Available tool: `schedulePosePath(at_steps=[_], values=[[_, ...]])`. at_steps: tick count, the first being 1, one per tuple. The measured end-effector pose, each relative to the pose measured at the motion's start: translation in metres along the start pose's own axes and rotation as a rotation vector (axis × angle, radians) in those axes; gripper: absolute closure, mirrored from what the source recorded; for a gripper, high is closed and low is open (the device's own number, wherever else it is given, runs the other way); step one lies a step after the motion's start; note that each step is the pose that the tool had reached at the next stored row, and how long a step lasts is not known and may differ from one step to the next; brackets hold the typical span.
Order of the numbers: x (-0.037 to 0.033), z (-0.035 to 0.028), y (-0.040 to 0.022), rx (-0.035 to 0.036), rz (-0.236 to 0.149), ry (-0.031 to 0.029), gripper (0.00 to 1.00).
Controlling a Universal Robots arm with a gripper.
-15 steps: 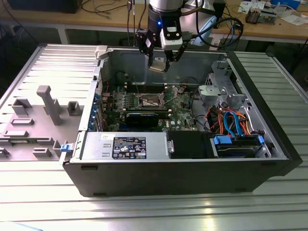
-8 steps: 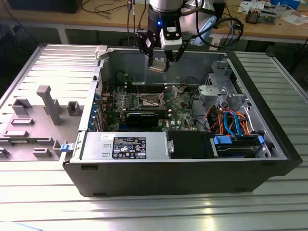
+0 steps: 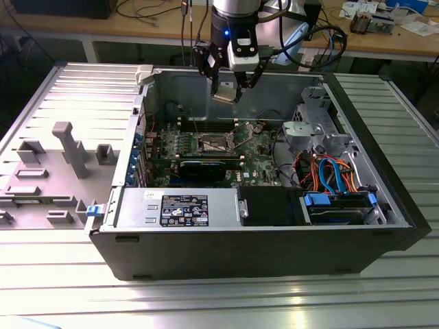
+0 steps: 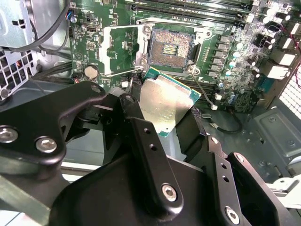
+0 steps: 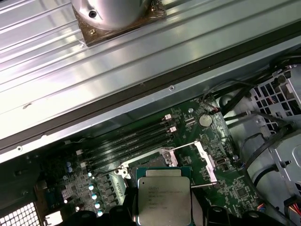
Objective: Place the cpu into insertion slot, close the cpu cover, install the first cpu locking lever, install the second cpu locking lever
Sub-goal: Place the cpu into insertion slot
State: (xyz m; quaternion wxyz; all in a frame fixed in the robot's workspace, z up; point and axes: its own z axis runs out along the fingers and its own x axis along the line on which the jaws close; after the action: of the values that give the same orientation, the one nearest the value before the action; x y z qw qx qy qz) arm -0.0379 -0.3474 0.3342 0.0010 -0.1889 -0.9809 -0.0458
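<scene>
Cpu (image 4: 167, 101) is gripped by its opposite edges between the two black fingers (image 4: 135, 115) of the gripper (image 4: 164, 117), which are closed on it, with its silvery-grey metal top turned up. In the exterior view the gripper (image 3: 228, 89) is seen hanging in the air over the open computer case (image 3: 274, 253), with the cpu (image 3: 225, 96) held well clear of the board.

Below it, in the second wrist view, the insertion slot (image 4: 170, 47) is seen bare, its field of contacts uncovered. Just beside the slot the cpu cover (image 4: 120, 47) is found swung open, so that green board is seen through its window. A thin wire locking lever (image 4: 203, 89) is seen raised off the far side of the slot, unlatched.

In the first wrist view the cpu (image 5: 163, 200) is shown from above, with the cover (image 5: 205, 162) standing up beside the slot and the long memory slots (image 5: 127, 136) lying beyond it.

Farther out, the case is carried by a ribbed metal desk (image 3: 206, 301), and grey fixture blocks (image 3: 68, 147) are set at the exterior view's left.
</scene>
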Motion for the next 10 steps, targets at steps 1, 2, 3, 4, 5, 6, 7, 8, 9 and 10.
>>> schedulePosePath(at_steps=[1,2,3,4,5,6,7,8,9,10], values=[[0.0,0.0,0.0,-0.0001,0.001,-0.0001,0.45],[0.0,0.0,0.0,-0.0001,0.003,-0.0002,0.45],[0.0,0.0,0.0,-0.0001,0.004,-0.0004,0.45],[0.0,0.0,0.0,-0.0001,0.005,-0.0004,0.45],[0.0,0.0,0.0,-0.0001,0.007,-0.0006,0.45],[0.0,0.0,0.0,-0.0002,0.009,-0.0008,0.45],[0.0,0.0,0.0,-0.0002,0.011,-0.001,0.45],[0.0,0.0,0.0,-0.0002,0.013,-0.0011,0.45],[0.0,0.0,0.0,-0.0003,0.015,-0.0014,0.45],[0.0,0.0,0.0,-0.0003,0.017,-0.0015,0.45]])
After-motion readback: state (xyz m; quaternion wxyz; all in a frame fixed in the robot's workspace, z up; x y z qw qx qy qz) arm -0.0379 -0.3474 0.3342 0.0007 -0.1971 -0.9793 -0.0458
